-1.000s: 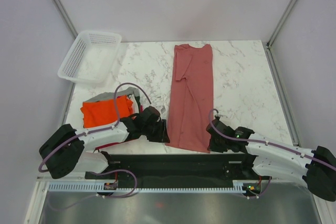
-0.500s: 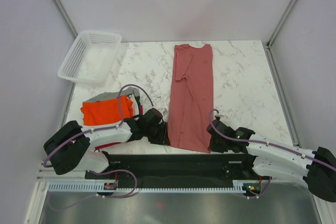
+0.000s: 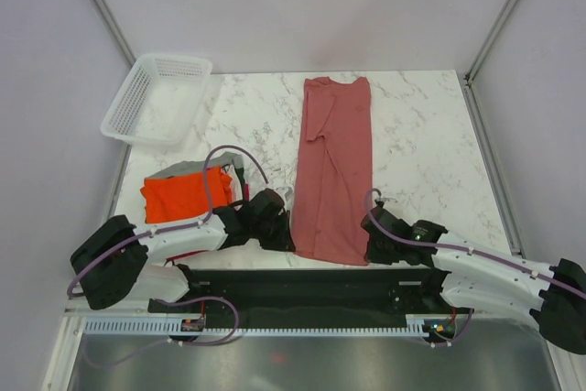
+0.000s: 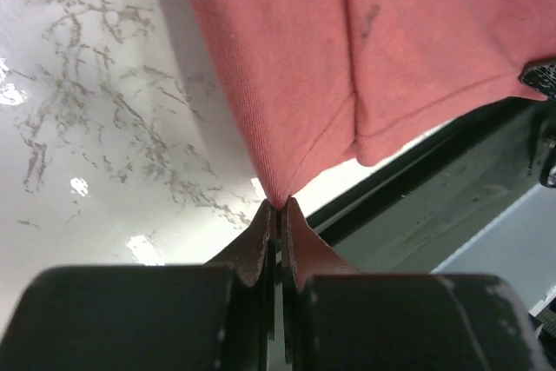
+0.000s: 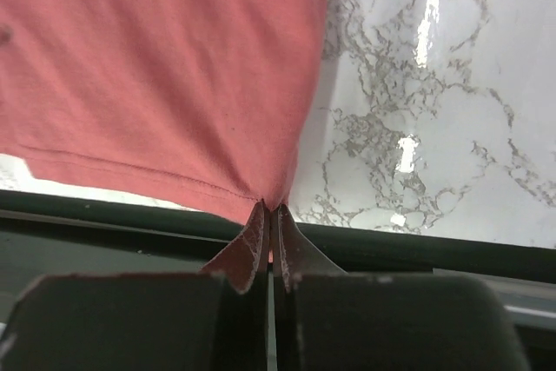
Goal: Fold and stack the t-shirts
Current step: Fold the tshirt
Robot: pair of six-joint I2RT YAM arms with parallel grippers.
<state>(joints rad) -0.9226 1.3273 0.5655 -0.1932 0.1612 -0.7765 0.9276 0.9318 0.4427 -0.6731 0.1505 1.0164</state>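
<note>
Currently gripped: pinkish-red t-shirt (image 3: 335, 167), being pinched at both near hem corners.
Left gripper (image 4: 278, 206): jaws are being pressed together on the hem corner at 7 o'clock; the cloth is being drawn up into a small peak at the tips.
Right gripper (image 5: 271, 208): jaws are being pressed together on the hem corner at 5 o'clock; the same small peak of cloth is being formed at its tips.
Shirt layout: it is being kept as a long, narrow strip, flat on the marble table (image 3: 421, 135) along the 12-to-6 o'clock line at table centre. One sleeve is being shown folded over near the 12 o'clock end, and the hem is being held at the near table edge at 6 o'clock.
Folded stack: an orange-red tee (image 3: 183, 195) is being carried on top of a grey tee (image 3: 174, 171), at 8 o'clock, near the left arm and apart from the strip.
Basket (image 3: 128, 98): white mesh, being left at 10 o'clock on the far left corner, well apart from both grippers.
</note>
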